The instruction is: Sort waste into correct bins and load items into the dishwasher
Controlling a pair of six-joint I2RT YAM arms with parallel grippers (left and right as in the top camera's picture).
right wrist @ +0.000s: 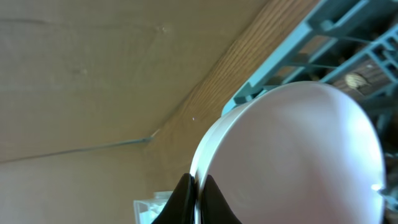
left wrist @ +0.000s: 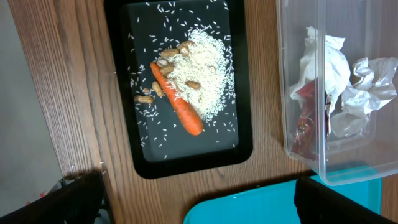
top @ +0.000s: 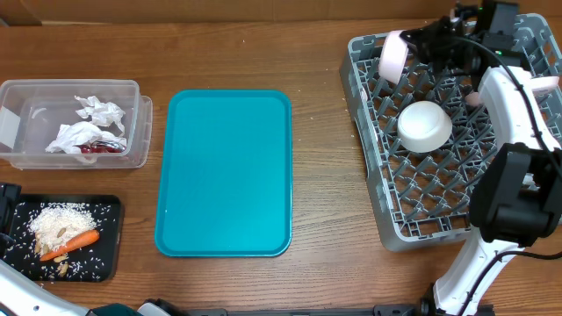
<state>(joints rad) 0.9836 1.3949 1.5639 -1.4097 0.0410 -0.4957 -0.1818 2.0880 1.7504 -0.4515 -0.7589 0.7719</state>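
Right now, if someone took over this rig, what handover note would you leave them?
Left gripper: open, empty, near the black tray.
Right gripper: shut on the pink dish by its rim, holding it on edge at the grey rack's far corner.
Done: white bowl upside down in rack; napkins and red wrapper in clear tub; rice and carrot on black tray.
Remaining: seat and release the dish.

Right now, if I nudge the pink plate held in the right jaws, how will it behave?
The plate stands on edge over the rack corner. Being round, it would probably roll or tip if freed. Its glossy face hints it could slip, since the jaws of the right gripper pinch only its rim. It looks rigid, perhaps breakable.
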